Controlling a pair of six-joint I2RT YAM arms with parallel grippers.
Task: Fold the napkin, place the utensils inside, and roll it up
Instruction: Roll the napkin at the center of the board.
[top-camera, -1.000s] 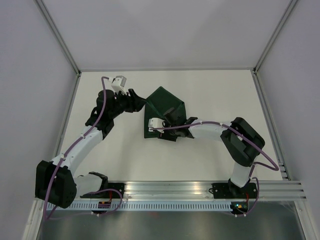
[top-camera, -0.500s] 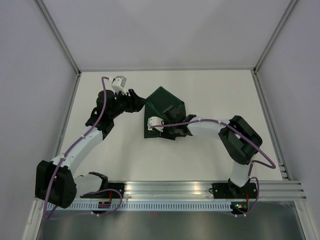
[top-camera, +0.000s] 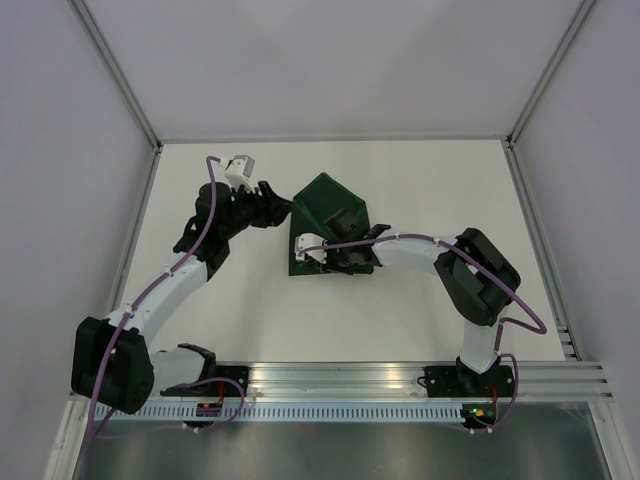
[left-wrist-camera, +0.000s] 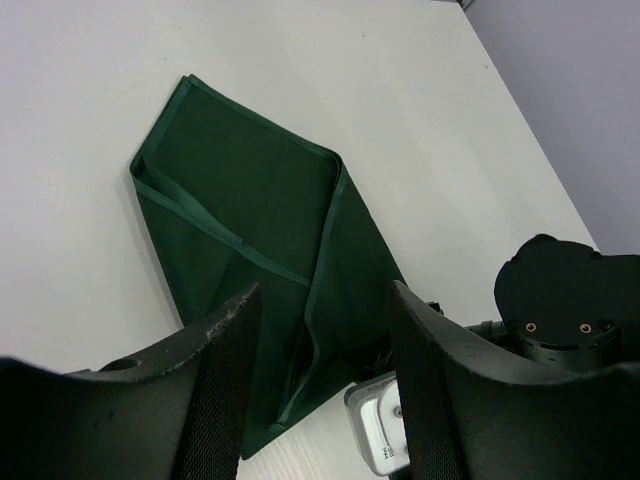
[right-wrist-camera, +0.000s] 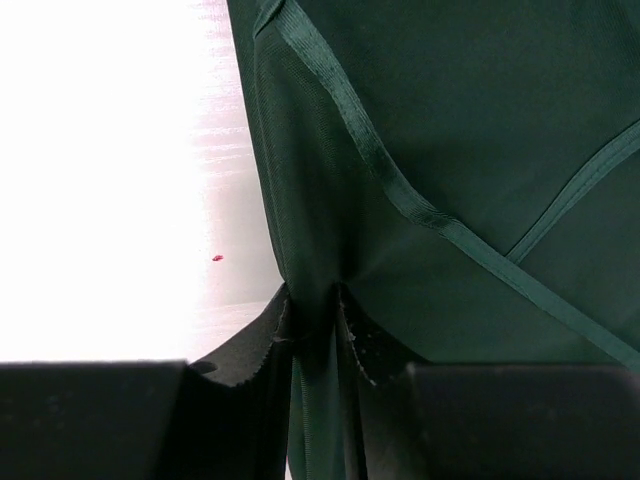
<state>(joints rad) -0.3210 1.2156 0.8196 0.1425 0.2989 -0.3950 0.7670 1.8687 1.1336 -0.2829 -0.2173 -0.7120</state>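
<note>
The dark green napkin (top-camera: 327, 210) lies partly folded on the white table, mid-left, with hemmed flaps lapped over each other (left-wrist-camera: 250, 215). My right gripper (top-camera: 340, 252) is shut on a pinched fold of the napkin (right-wrist-camera: 400, 130) at its near edge; the cloth runs down between the two pads (right-wrist-camera: 250, 340). My left gripper (top-camera: 283, 205) is open and empty, hovering just off the napkin's left edge, its fingers (left-wrist-camera: 215, 370) framing the cloth. No utensils are in view.
The white table (top-camera: 430, 180) is bounded by grey walls at the back and sides and a metal rail (top-camera: 400, 378) at the near edge. My right wrist camera housing (left-wrist-camera: 380, 430) shows close below my left gripper.
My right gripper has just closed at the napkin's near edge, pinching the cloth. My left arm has shifted very slightly.
</note>
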